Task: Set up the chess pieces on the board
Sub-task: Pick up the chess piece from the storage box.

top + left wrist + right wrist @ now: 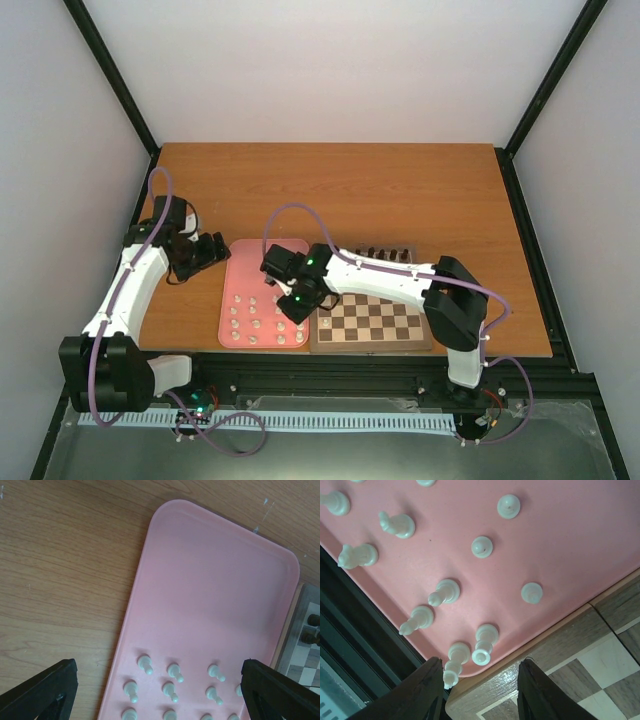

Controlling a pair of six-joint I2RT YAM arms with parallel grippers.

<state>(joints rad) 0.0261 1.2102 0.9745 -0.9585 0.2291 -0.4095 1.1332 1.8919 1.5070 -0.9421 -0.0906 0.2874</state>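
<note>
Several small white chess pieces (256,322) stand in rows on the near half of a pink tray (252,262). The wooden chessboard (372,320) lies right of the tray, with no white pieces visible on it. My right gripper (298,304) hovers over the tray's near right corner, open and empty. In the right wrist view its gripper (480,690) has two white pieces (484,643) just beyond the fingertips, beside the board's corner (600,660). My left gripper (205,251) is off the tray's far left corner. In the left wrist view it (160,695) is wide open over bare table beside the tray.
A row of dark brown pieces (386,253) stands along the board's far edge, and shows in the left wrist view (312,628). A black metal rail (330,365) runs along the table's near edge. Bare wooden table (330,190) lies beyond the tray and board.
</note>
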